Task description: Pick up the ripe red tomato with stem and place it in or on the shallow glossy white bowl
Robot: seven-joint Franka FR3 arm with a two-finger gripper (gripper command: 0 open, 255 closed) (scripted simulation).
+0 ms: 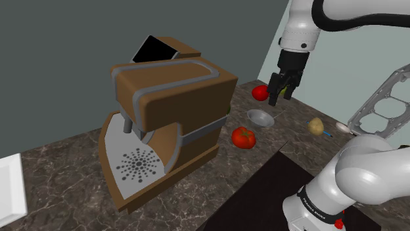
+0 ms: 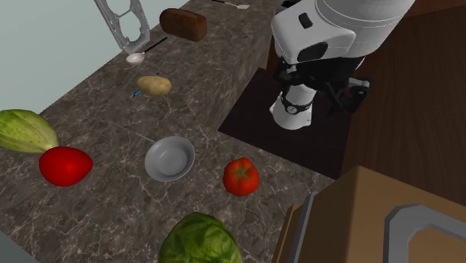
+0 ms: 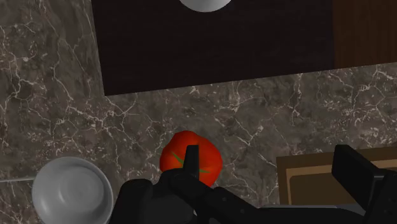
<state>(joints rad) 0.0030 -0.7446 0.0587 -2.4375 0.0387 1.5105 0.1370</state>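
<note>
Fingers (image 3: 352, 167): spread wide, empty
Gripper (image 1: 281, 90): high over counter (image 1: 72, 157), pointing down
Tomato (image 2: 241, 176): stem up, round, no clear long axis, near bowl (image 2: 169, 158)

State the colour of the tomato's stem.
Green, on the red tomato; it shows best in the second exterior view.

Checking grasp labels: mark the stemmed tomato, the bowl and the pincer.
tomato (image 2: 241, 176): second exterior view, on its red top beside the green stem.
bowl (image 2: 169, 159): second exterior view, on its bare grey inside.
pincer (image 1: 280, 98): shoulder view, midway between its fingertips.
</note>
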